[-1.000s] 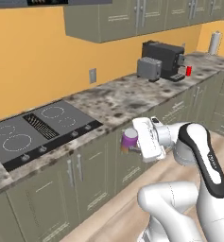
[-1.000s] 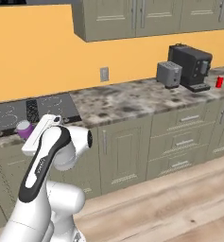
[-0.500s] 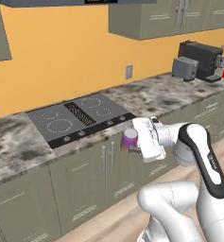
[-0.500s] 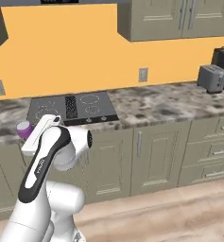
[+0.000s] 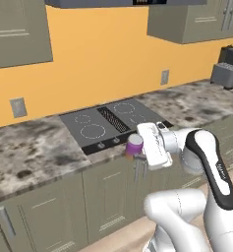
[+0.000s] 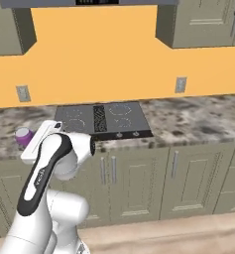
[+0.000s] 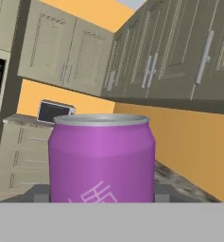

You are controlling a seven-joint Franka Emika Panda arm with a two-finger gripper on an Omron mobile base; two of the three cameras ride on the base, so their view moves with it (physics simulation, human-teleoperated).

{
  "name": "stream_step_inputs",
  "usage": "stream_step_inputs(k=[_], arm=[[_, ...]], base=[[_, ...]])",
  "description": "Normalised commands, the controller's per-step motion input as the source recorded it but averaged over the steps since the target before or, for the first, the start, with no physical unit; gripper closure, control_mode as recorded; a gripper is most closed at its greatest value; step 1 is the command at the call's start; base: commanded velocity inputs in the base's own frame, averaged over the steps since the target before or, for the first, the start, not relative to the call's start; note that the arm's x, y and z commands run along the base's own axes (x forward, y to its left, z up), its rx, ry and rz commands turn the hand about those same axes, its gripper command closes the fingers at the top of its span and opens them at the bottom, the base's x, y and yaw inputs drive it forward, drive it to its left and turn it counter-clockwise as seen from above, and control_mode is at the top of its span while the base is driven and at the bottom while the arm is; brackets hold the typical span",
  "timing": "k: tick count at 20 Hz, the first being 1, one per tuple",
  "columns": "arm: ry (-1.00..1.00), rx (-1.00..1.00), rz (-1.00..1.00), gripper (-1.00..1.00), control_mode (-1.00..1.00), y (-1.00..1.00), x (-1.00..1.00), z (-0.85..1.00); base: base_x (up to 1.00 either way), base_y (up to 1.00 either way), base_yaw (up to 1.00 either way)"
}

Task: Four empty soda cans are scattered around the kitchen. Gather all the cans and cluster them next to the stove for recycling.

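Purple can (image 5: 134, 145) sits in the pincer (image 5: 137, 147), upright, silver top up. In the hand view the can (image 7: 102, 158) fills the centre, with a grey finger (image 7: 41, 193) pressed against each flank: the pincer is pinching the can.

Left base view: arm folded in front of the lower cabinets (image 5: 113, 197), hand level with the front edge of the surface (image 5: 34, 147). The can is held off the surface, just in front of the stove (image 5: 113, 123), near the knobs. It touches neither stove nor surface.

Right base view: the can (image 6: 24, 136) shows at the left, beside the white hand, to the left of the stove (image 6: 101, 119) and in front of the speckled surface (image 6: 198, 119).

Stove: flat black glass, white ring markings, dark vent strip down the middle, set into the surface below an orange wall.

A toaster (image 5: 225, 75) stands far along the surface to the right. Wall outlets (image 5: 18, 107) are either side of the stove.
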Motion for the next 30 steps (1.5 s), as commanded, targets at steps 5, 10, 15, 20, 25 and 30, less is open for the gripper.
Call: stream_step_inputs(k=[5,10,15,20,25,30], arm=[[0.0,0.0,0.0,1.0,1.0,0.0,0.0,0.0],[0.0,0.0,0.0,1.0,1.0,0.0,0.0,0.0],[0.0,0.0,0.0,1.0,1.0,0.0,0.0,0.0],[0.0,0.0,0.0,1.0,1.0,0.0,0.0,0.0],[0.0,0.0,0.0,1.0,1.0,0.0,0.0,0.0],[0.0,0.0,0.0,1.0,1.0,0.0,0.0,0.0]], base=[[1.0,0.11,0.09],[0.74,0.35,0.14],[0.21,0.34,0.31],[0.0,0.25,0.44],[0.0,0.25,0.43],[0.13,0.1,0.09]])
